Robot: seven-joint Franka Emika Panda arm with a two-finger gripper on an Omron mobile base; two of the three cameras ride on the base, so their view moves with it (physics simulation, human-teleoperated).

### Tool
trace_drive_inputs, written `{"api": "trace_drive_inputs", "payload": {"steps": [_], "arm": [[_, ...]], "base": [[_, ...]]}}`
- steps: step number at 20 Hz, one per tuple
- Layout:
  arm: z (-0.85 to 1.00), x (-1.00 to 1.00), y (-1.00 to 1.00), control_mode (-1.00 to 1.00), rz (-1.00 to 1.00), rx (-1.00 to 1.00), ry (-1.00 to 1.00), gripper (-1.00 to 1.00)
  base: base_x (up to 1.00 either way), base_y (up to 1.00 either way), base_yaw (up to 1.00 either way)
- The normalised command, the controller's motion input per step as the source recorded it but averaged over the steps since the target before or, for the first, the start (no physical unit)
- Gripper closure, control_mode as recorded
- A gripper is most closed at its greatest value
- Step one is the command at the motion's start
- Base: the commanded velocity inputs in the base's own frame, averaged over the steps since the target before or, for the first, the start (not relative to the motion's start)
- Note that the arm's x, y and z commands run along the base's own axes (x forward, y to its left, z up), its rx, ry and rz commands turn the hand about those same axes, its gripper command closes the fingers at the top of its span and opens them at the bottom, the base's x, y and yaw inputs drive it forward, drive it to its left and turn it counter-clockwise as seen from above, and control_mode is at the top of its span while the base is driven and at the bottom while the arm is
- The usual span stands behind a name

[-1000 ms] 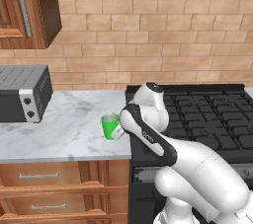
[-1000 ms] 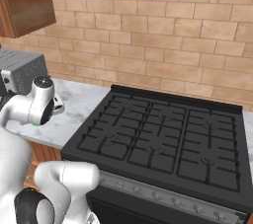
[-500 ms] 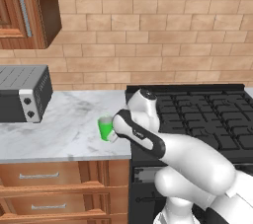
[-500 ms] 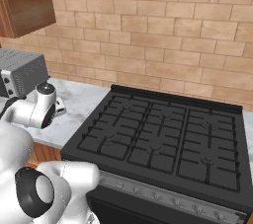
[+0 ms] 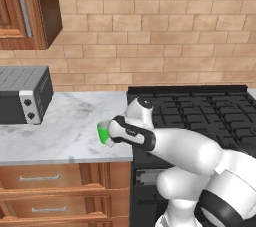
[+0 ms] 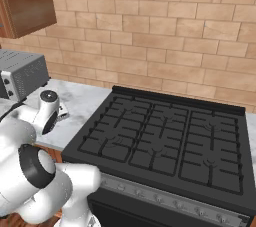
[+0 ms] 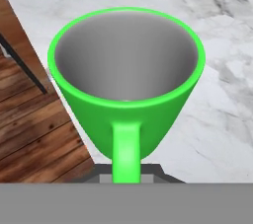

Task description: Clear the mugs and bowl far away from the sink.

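- One green mug, upright, sits directly ahead of the end effector, handle clamped between its fingers.
- Mug is near the marble bench edge, left of the stove.

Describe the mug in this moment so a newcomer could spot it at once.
Start at the marble counter between the toaster oven and the black stove. At its front edge beside the stove, the gripper holds the green mug by its handle. It is bright green outside, grey inside.

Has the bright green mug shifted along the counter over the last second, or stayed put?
Yes. The bright green mug, gripped by its handle, has moved left, away from the black stove towards the grey toaster oven.
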Motion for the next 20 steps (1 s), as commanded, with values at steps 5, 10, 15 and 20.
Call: {"api": "trace_drive_inputs", "payload": {"steps": [5, 10, 15, 20], "arm": [[-0.24, 0.22, 0.0, -1.0, 0.0, 0.0, -0.04, 1.0], [-0.15, 0.2, 0.0, -1.0, 0.0, 0.0, -0.04, 1.0], [-0.1, 0.1, 0.02, -1.0, 0.0, 0.0, -0.02, 1.0], [-0.15, 0.06, 0.01, -1.0, 0.0, 0.0, 0.0, 1.0]], "base": [[0.0, 0.0, 0.0], [0.0, 0.0, 0.0], [0.0, 0.0, 0.0], [0.0, 0.0, 0.0]]}}
